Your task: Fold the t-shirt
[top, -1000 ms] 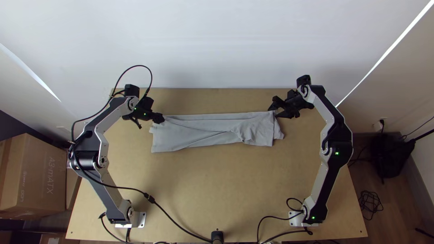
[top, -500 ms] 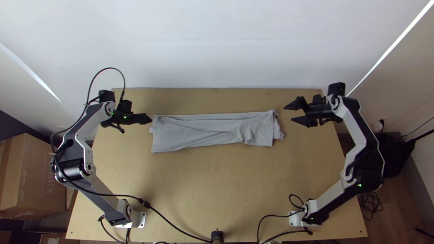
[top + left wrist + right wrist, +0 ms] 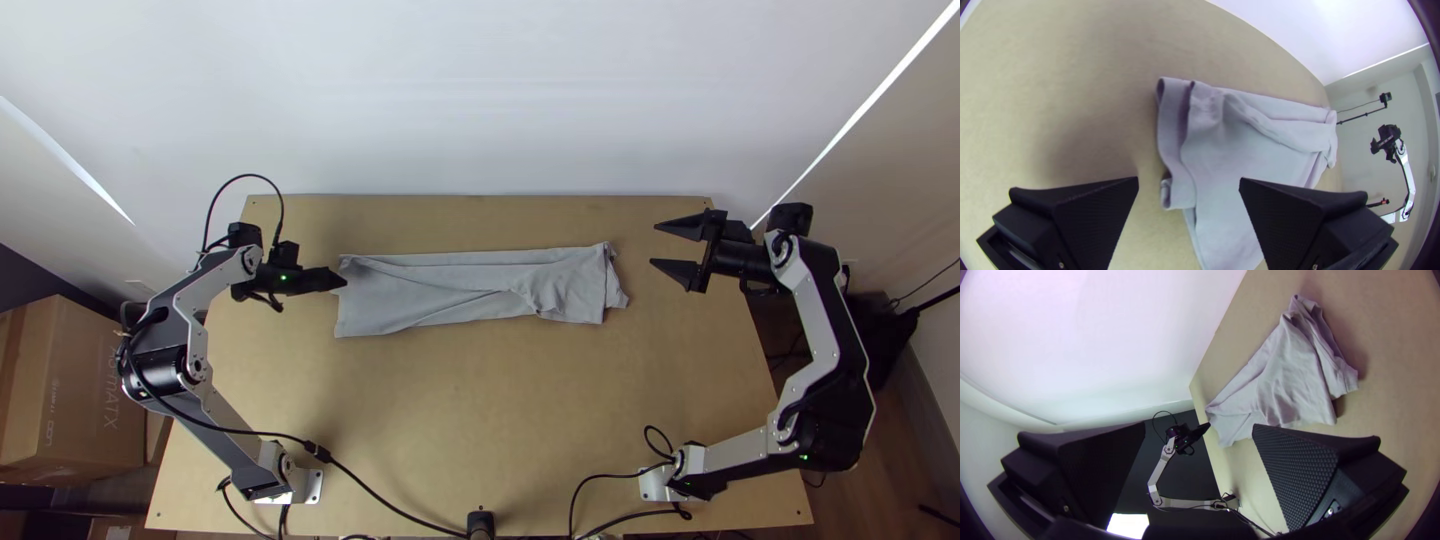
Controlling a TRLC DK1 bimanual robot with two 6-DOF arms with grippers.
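Right hand (image 3: 653, 246) drew back from the narrow, creased grey t-shirt (image 3: 430, 292).

A white wall (image 3: 480, 100) backs the light wooden table (image 3: 480, 420); a cardboard box (image 3: 60, 400) (brown, naturally) stands left, wood flooring (image 3: 905, 465) right.

Open table (image 3: 480, 400) nearward of t-shirt (image 3: 430, 300), left gripper (image 3: 340, 280) in the way leftward

Brightly lit, soft shadows on the table (image 3: 480, 420), bent wrist-view edges, dark corners, perhaps glare
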